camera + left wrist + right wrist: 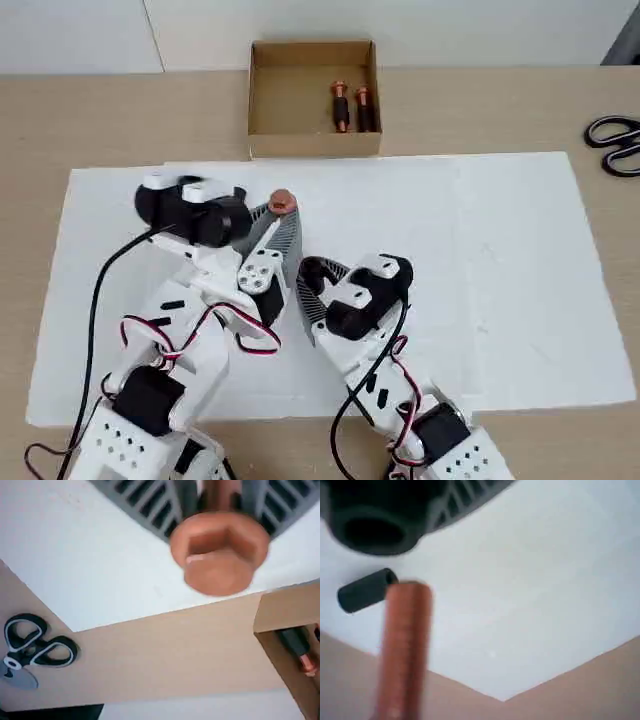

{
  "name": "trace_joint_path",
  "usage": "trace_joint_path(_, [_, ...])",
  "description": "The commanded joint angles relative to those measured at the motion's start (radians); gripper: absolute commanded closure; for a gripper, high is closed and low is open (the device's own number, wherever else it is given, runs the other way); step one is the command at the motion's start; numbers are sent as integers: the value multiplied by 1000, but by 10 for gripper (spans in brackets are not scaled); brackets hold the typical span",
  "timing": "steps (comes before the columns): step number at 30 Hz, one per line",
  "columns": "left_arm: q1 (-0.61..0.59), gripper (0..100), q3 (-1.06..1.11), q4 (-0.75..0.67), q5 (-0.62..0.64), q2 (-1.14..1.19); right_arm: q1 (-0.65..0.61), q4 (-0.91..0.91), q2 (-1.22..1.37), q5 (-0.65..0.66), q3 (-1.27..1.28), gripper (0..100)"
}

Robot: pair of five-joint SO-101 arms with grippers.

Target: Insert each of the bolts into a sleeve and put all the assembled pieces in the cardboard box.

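My left gripper (281, 222) is shut on a copper bolt (283, 203), held head-up over the white paper a little short of the cardboard box (313, 146). Seen from the left wrist, the bolt's hex head (217, 550) juts out from between the grey fingers (145, 500). My right gripper (312, 285) is just beside it, shut on a black sleeve (370, 527) whose open bore faces the camera. The bolt's threaded shaft (405, 645) stands close to that sleeve. A second black sleeve (365, 591) lies loose on the paper. Two assembled pieces (351, 107) lie in the box.
White paper (480, 270) covers most of the table, with free room on its right half. Black-handled scissors (615, 143) lie on the bare wood at the far right edge. The box stands at the back centre, beyond the paper.
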Motion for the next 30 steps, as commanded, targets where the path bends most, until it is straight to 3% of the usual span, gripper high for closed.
trace_joint_path(1, [9, 994, -5, -35, 5, 2, -10, 1, -15, -12, 6, 994])
trace_joint_path(18, [48, 994, 5, -35, 5, 12, -10, -4, -15, -12, 6, 994])
trace_joint_path(30, [43, 994, 97, -109, -2, 6, -12, -4, -15, -12, 6, 994])
